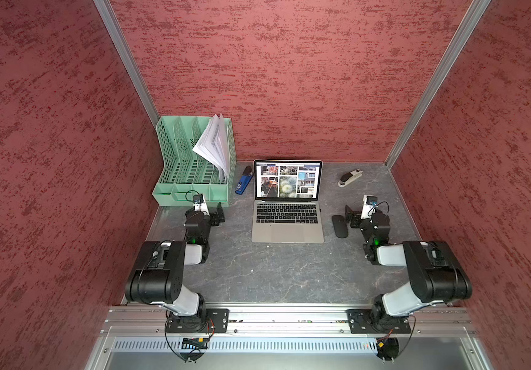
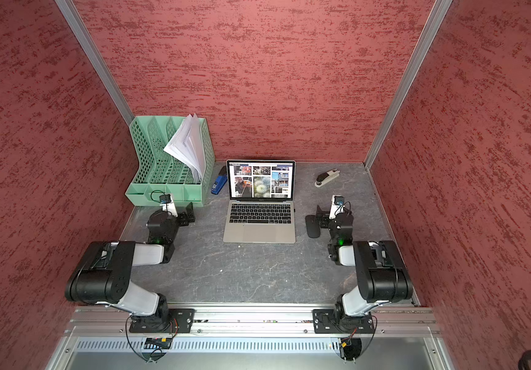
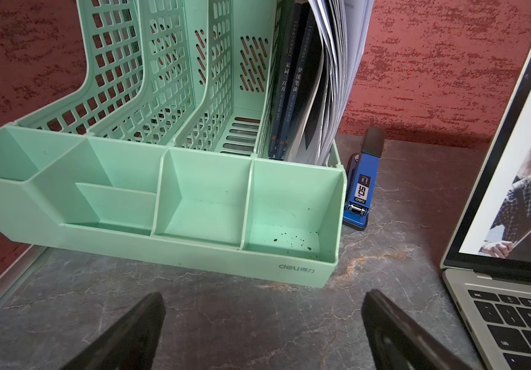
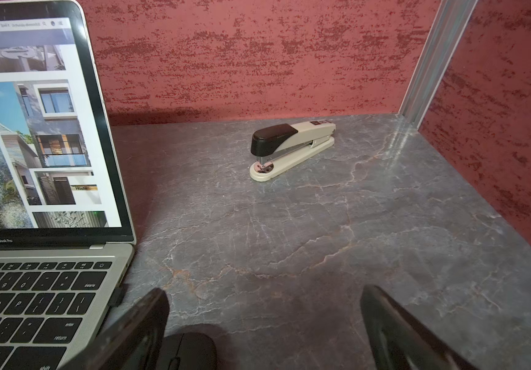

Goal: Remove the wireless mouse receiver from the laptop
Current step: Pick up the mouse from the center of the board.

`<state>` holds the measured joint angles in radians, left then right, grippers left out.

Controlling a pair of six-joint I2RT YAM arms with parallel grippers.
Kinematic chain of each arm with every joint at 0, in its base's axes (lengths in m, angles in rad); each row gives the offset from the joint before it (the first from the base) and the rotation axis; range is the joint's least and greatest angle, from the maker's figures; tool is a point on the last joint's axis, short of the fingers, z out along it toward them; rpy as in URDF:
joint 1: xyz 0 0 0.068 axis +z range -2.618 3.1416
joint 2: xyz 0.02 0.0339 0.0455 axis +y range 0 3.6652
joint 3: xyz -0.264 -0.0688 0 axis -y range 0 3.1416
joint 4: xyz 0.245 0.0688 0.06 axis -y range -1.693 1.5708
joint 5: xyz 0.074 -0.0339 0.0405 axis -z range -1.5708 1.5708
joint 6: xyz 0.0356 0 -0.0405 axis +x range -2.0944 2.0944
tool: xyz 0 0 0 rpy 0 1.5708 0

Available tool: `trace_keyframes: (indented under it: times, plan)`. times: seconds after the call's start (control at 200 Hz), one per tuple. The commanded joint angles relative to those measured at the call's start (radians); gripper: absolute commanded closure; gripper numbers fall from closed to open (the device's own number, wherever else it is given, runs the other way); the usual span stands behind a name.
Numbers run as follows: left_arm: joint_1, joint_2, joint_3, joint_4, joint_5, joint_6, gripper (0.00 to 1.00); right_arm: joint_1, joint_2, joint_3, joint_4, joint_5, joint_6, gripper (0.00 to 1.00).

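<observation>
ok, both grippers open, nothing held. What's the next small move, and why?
Probably shift the right gripper sideways toward the laptop until its open jaws straddle the wireless mouse receiver. The stub sticks out of the right edge, close beside one finger; the left gripper sits on the other side. Mind the mouse close by.

The bench [image 1: 273, 272] is a dark grey slab veined like stone. The open laptop [image 1: 287, 229] sits mid-bench toward the back, with a mint-green file organiser [image 1: 174, 189] in the back left corner and a blue stapler [image 1: 244, 183] lying between them, just beside the organiser. To the laptop's right lie a flat black mouse [image 1: 339, 226], near its side, and a beige stapler [image 1: 350, 178] farther back, well apart from it.
</observation>
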<state>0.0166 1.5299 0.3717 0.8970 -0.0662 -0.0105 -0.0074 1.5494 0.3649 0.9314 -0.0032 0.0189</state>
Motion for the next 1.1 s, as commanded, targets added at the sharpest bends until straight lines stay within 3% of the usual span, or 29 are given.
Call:
trace_keyframes:
  times: [0.0,0.15,0.861,0.962,1.097]
  plan:
    - [-0.003,0.006,-0.003,0.019,-0.007,-0.004,0.00,-0.001,-0.003,-0.006,0.030,0.012,0.002,0.02]
    - [-0.002,0.006,-0.004,0.019,-0.007,-0.003,0.00,0.000,-0.002,0.028,-0.032,-0.079,-0.032,0.02]
    - [0.003,0.000,-0.003,0.019,0.000,-0.005,0.00,-0.002,-0.002,0.027,-0.030,-0.084,-0.033,0.02]
    - [-0.006,-0.092,0.057,-0.172,-0.083,-0.026,0.00,-0.002,-0.047,0.076,-0.156,-0.060,-0.022,0.02]
    - [-0.009,-0.269,0.292,-0.700,-0.117,-0.074,0.00,-0.002,-0.160,0.419,-0.786,-0.155,-0.055,0.06]
